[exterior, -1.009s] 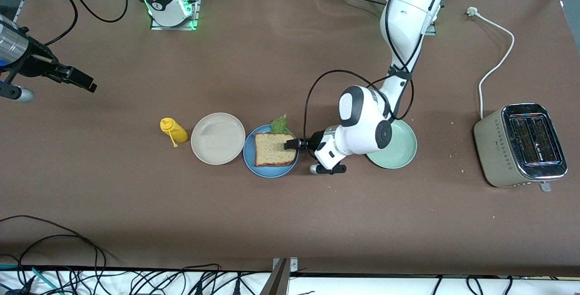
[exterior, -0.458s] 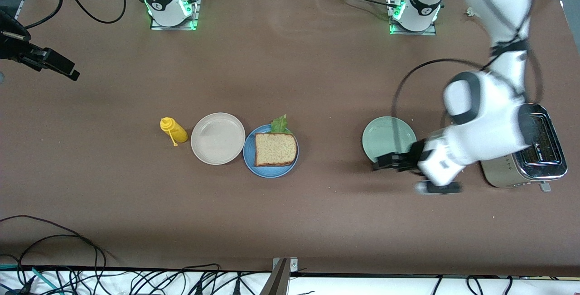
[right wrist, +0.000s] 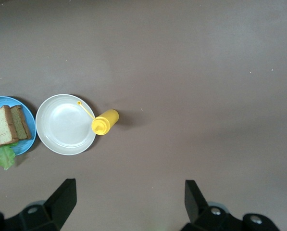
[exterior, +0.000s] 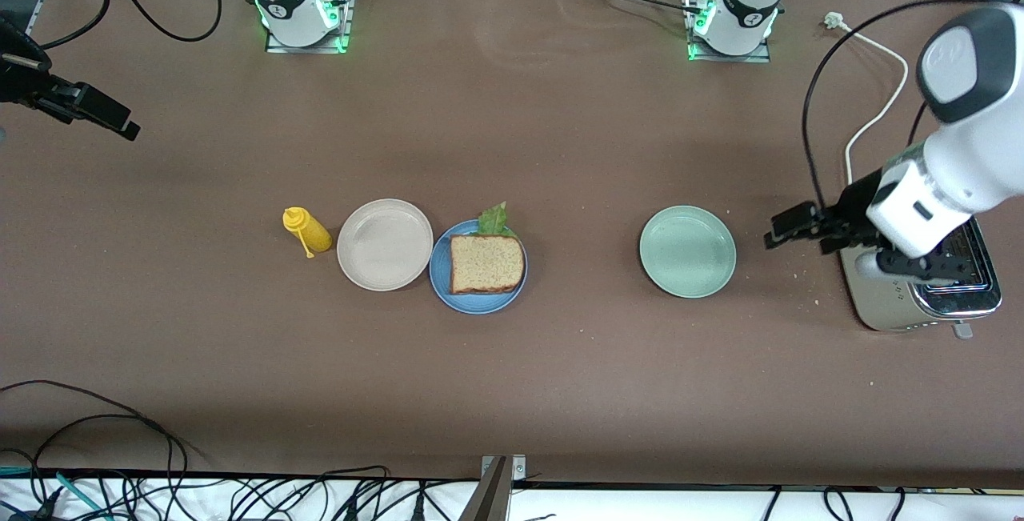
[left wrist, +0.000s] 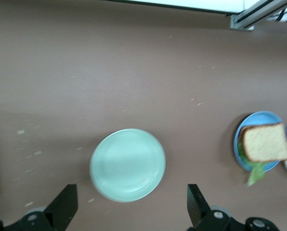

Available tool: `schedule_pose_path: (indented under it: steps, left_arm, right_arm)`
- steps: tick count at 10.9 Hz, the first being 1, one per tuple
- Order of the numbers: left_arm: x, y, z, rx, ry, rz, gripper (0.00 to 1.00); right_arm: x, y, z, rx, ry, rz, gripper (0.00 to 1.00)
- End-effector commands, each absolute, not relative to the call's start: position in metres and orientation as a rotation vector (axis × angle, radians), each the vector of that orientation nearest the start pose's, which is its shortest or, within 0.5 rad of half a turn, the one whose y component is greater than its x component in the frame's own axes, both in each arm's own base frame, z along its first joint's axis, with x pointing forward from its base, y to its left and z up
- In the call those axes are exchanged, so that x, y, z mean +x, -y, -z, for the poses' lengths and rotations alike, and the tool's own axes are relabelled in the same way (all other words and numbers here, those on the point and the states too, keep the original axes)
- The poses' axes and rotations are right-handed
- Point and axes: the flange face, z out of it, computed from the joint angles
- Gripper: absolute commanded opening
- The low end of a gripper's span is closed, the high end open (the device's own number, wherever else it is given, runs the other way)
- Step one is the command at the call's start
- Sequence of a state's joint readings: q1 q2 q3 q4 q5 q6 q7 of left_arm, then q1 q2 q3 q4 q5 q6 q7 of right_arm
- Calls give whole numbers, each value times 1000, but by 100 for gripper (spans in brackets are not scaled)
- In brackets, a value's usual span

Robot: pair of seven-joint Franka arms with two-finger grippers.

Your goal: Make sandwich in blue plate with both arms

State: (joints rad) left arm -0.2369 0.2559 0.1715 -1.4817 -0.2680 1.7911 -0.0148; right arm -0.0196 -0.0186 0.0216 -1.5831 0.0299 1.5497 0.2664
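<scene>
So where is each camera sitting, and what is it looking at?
Front view: high up across the table, facing both bases; shows the sandwich on the blue plate, left end effector and right end effector.
Left wrist view: looks down at the green plate between its own open fingers.
Right wrist view: looks down at the beige plate and mustard bottle.
All three share the sandwich.

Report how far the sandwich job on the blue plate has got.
Looks done: the sandwich, bread over lettuce over bread, sits on the blue plate. Nothing is in hand: the left gripper hangs beside the toaster, jaws open and empty, and the right gripper waits at its table end, also open. Nothing visible seems left to do.
</scene>
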Motion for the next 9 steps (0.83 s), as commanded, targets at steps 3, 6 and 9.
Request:
schedule_pose_path:
  steps: [3, 6, 9]
  left_arm:
    - [568, 36, -620, -3173, -71, 2, 100]
    - [548, 39, -642, -3093, -106, 15, 100]
    - [550, 37, -639, -3092, -96, -13, 100]
  right_arm:
    - [545, -8, -634, -3070, -388, -38, 100]
    - [543, -9, -640, -3083, -384, -53, 100]
    - [542, -10, -640, -3102, -337, -50, 100]
